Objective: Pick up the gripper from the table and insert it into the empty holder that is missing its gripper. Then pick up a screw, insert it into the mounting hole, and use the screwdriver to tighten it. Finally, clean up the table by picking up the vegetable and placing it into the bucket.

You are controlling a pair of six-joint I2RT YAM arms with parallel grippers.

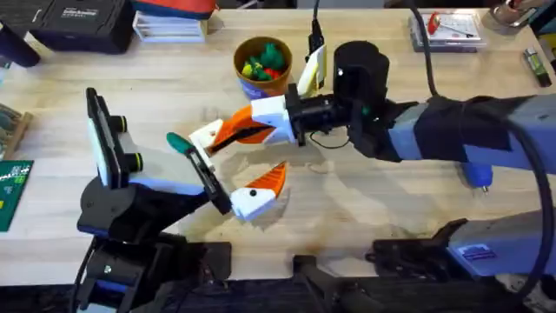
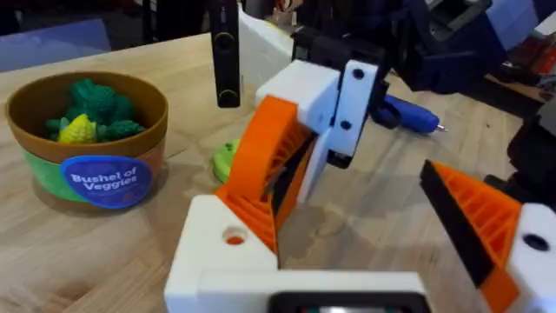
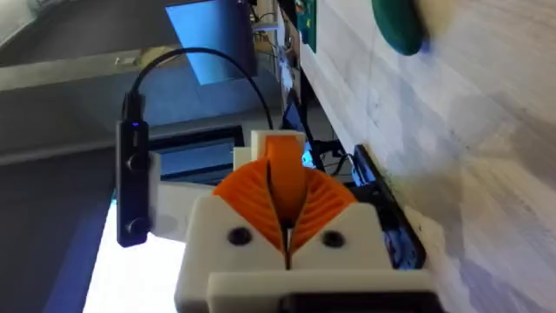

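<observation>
Vegetable (image 1: 179, 142) lies on the tabletop (image 1: 365, 209), down-left of the bucket (image 1: 261, 61), long axis slanting toward your left claw (image 1: 261, 187). That claw gapes wide, empty, nearer. Right claw (image 1: 228, 130), pads closed, holds an orange-and-white finger piece, between bucket and vegetable.

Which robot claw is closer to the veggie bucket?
The right claw. It sits just below the bucket in the overhead view, fingers shut. The left claw is farther down the table, open, beyond the right one.
</observation>
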